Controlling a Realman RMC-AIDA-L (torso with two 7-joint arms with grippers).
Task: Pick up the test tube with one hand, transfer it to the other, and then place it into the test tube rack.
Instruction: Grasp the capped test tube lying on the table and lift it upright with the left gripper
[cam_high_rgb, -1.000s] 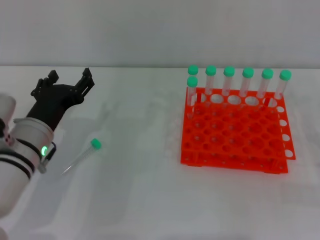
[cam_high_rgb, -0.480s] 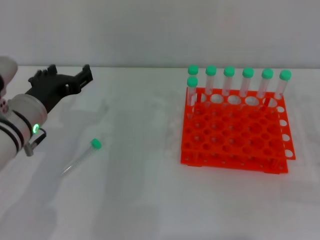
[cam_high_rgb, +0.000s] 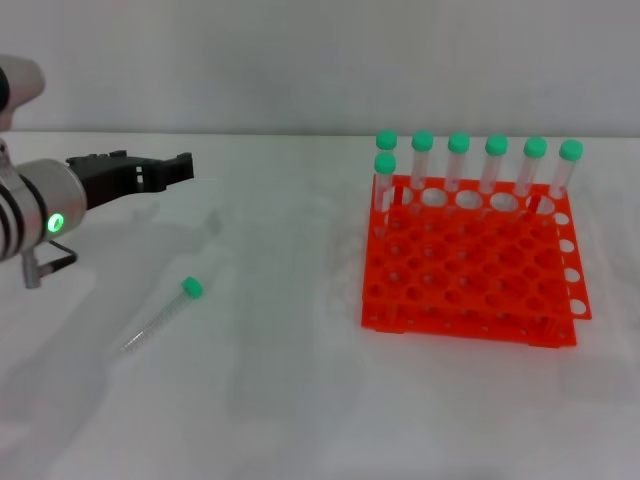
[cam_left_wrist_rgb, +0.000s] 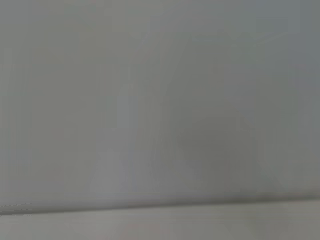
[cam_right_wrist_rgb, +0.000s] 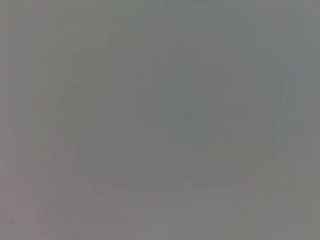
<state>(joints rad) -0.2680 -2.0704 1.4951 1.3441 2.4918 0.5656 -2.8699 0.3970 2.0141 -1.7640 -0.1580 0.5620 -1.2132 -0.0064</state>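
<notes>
A thick white-and-silver left arm (cam_high_rgb: 25, 205) with black rings and a green light carries a black hand (cam_high_rgb: 180, 167).

White table (cam_high_rgb: 280, 400), test tube (cam_high_rgb: 162, 316) lying flat on it, orange test tube rack (cam_high_rgb: 470, 270) well apart

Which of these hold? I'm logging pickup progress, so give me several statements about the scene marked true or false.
1. The test tube lies flat on the table. True.
2. The left gripper holds it. False: the gripper is apart from it, farther back on the table.
3. Seven capped tubes stand in the test tube rack. True.
4. The loose tube's cap is orange. False: green.
</notes>
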